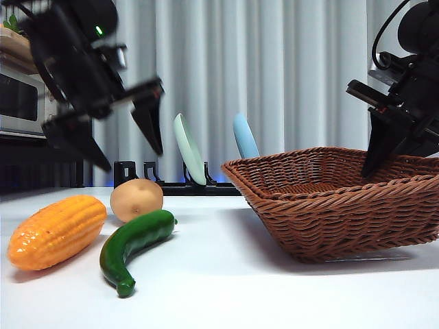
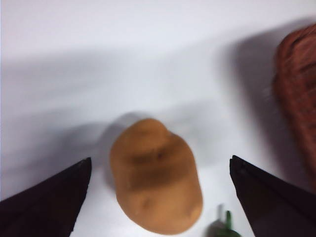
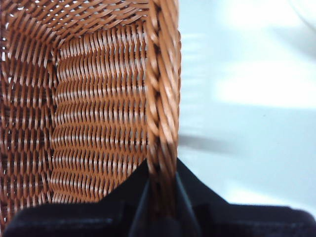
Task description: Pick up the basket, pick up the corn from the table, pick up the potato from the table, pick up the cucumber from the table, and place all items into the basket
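Note:
The tan potato (image 1: 136,199) (image 2: 155,175) lies on the white table (image 1: 226,288), and my left gripper (image 1: 132,160) (image 2: 160,159) hangs open above it, one jaw to each side, not touching. In front of the potato lie the orange corn (image 1: 58,229) and the dark green cucumber (image 1: 134,247), whose stem end (image 2: 224,228) just shows in the left wrist view. The brown wicker basket (image 1: 336,199) (image 3: 98,98) (image 2: 298,94) stands at the right. My right gripper (image 1: 374,161) (image 3: 162,168) is shut on its braided rim at the far right side.
A black dish rack (image 1: 171,179) with a pale green plate (image 1: 188,149) and a blue plate (image 1: 245,137) stands at the back, behind the potato and the basket. A microwave (image 1: 20,103) is at the far left, with a white curtain behind.

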Robot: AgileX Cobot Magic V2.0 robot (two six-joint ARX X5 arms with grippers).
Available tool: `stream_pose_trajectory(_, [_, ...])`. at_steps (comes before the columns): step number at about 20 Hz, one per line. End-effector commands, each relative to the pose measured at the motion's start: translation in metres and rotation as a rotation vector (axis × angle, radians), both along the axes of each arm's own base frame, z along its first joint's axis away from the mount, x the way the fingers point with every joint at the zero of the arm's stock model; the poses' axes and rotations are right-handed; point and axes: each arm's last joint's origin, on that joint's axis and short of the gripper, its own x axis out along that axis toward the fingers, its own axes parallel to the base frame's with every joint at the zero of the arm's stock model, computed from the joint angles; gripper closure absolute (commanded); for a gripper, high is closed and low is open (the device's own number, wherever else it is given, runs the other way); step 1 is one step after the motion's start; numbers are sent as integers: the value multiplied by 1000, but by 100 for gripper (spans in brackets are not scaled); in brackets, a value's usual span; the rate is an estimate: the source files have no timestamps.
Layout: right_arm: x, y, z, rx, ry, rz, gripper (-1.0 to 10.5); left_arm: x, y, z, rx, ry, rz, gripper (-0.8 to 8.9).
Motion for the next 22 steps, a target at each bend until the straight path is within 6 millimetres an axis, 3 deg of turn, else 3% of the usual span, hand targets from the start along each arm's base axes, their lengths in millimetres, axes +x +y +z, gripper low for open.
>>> stream_pose_trajectory(1, [0, -1, 1, -1, -14, -1, 963, 4, -8, -20, 41, 44, -19, 339])
stream_pose_trajectory(6, [1, -1, 2, 26, -5, -12, 963, 10, -16, -42, 60, 86, -33, 349])
stream_pose_trajectory(7, [0, 0, 2, 57, 0, 1, 963, 10, -17, -44, 60, 87, -33, 400])
stream_pose_trajectory(9, [1, 0, 3, 134, 10, 16, 963, 11, -17, -43, 62, 73, -47, 741])
stream_pose_trajectory(10, [1, 0, 4, 153, 11, 17, 963, 12, -18, -42, 64, 61, -59, 823])
stream_pose_trajectory(12, [2, 1, 5, 179, 16, 8, 963, 13, -18, -36, 59, 48, -59, 821])
stream_pose_trajectory(14, [2, 1, 5, 191, 29, -15, 963, 9, -17, -18, 44, 23, -63, 821])
stream_pose_trajectory(17, [2, 1, 5, 201, 41, -35, 963, -10, -18, 28, 21, -62, -108, 821])
stream_pose_trajectory(20, [3, 8, 6, 224, 34, -45, 963, -35, -21, 78, -126, -175, -179, 821])
stream_pose_trajectory(22, [4, 17, 8, 246, 25, -40, 963, -49, -29, 100, -197, -230, -226, 822])
